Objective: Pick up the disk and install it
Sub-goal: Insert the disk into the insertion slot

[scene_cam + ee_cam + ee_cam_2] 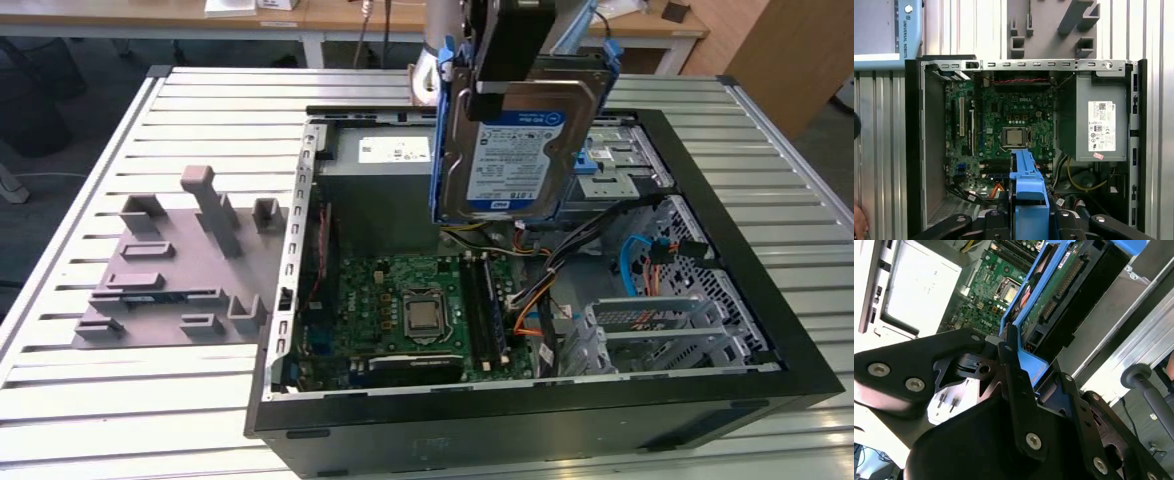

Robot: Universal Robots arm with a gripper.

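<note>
The disk (514, 150), a silver hard drive with a white-and-blue label in a blue plastic bracket, hangs upright in the air above the open computer case (534, 405). My gripper (514, 45) is shut on its top edge. In the second wrist view the black fingers (1013, 371) clamp the blue bracket (1030, 365), with the drive's green circuit side (1059, 285) beyond. In the first wrist view the bracket's edge (1029, 192) points down from the gripper (1029, 225) towards the case's inside. The disk hovers over the region between the grey box (387, 160) and the drive cage (614, 170).
Inside the case lie the green motherboard (414, 300), orange and blue cables (534, 300) and metal bays (667, 325). A grey fixture plate (174, 270) with upright pegs sits at the exterior view's left on the slatted table (120, 410). A hand (858, 220) shows at the first wrist view's edge.
</note>
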